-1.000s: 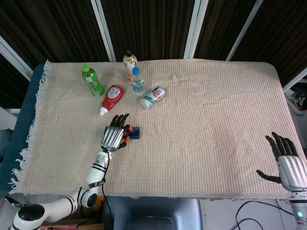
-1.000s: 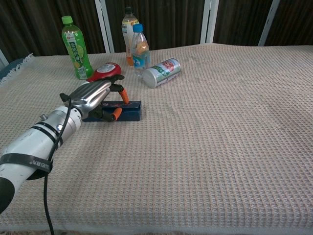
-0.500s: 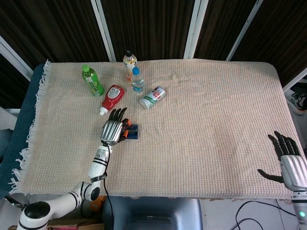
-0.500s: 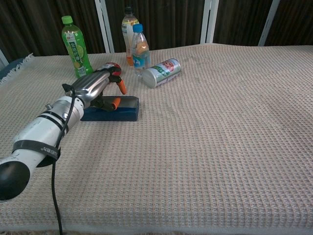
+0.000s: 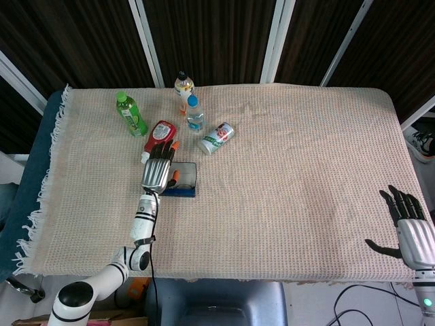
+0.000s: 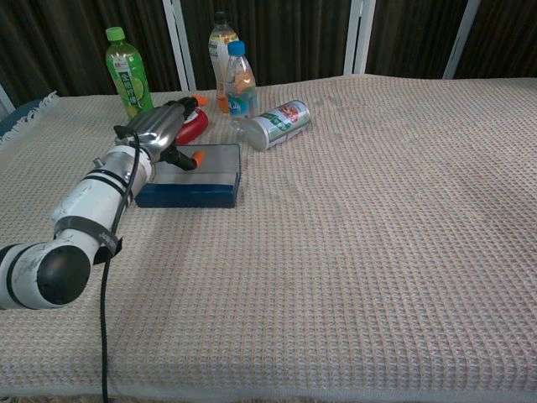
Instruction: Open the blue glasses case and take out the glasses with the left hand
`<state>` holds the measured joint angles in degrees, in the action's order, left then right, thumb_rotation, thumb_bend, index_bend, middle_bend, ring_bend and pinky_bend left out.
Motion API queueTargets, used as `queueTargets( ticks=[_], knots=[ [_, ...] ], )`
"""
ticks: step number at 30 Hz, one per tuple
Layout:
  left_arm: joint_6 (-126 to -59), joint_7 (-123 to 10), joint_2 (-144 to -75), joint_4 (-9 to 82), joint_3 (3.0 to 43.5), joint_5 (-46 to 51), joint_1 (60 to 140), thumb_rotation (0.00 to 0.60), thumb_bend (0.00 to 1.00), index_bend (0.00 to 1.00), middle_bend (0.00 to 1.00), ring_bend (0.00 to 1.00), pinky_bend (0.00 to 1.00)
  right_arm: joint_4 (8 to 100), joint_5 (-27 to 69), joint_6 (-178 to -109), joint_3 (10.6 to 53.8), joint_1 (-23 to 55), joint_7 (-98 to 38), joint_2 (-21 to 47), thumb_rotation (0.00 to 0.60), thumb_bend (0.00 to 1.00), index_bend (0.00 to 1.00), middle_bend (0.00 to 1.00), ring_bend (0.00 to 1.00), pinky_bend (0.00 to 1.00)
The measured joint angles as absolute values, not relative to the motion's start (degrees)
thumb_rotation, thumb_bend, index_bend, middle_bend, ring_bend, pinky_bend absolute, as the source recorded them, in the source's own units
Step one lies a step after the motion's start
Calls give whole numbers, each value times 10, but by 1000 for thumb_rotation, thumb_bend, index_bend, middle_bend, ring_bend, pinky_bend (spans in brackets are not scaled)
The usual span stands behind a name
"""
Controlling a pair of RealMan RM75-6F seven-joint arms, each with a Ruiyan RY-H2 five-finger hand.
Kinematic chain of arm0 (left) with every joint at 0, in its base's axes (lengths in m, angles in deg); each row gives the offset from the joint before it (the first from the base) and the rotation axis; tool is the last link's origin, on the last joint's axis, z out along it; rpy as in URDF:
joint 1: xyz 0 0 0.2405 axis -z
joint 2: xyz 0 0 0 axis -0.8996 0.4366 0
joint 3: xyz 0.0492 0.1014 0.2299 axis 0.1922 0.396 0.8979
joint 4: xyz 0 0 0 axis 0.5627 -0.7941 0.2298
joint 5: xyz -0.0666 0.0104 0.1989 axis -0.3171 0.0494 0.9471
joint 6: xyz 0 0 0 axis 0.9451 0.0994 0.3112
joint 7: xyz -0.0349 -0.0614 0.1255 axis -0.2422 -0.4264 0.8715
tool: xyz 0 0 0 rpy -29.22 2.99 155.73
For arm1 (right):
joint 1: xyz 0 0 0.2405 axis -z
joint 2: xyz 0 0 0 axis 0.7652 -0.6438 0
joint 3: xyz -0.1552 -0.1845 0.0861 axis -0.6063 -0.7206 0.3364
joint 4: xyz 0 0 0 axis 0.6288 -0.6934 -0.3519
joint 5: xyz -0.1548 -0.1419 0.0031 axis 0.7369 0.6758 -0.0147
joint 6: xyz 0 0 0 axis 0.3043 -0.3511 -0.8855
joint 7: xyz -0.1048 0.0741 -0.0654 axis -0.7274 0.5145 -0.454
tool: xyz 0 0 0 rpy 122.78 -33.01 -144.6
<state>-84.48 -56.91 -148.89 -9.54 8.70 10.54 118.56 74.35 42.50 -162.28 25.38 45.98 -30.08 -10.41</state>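
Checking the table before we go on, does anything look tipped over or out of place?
Yes. The can lies on its side near the upright bottles, and the red ketchup bottle also lies flat, cap toward the table's near edge. No spill shows.

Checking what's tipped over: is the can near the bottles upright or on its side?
On its side. The can lies lengthwise on the cloth.
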Motion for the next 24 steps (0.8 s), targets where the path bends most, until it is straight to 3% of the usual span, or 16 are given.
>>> queueTargets(
  ticks=[2,5,9,13,18,24],
  knots=[
    [-848,-573,-1488,-93,87,105,1185,600,392,104,46,0,94,744,427,-1624,253,460,-303,-104,600,176,0,0,0,0],
    [-857,-580,-1479,-74,91,109,1178,600,415,251,52,0,93,743,428,-1624,252,460,-307,-102,600,176,0,0,0,0],
    [-863,-585,-1453,-17,102,115,1160,600,513,383,75,0,81,745,429,-1622,251,460,-311,-101,600,176,0,0,0,0],
    [-863,-572,-1402,86,119,117,1131,600,615,384,72,0,66,748,433,-1622,248,459,-315,-99,600,176,0,0,0,0],
    [-855,-516,-1330,205,143,105,1092,600,633,376,62,0,55,748,439,-1621,244,459,-319,-98,600,176,0,0,0,0],
    [-844,-480,-1293,251,167,88,1062,600,652,382,60,0,52,749,441,-1621,243,459,-322,-97,600,176,0,0,0,0]
  ],
)
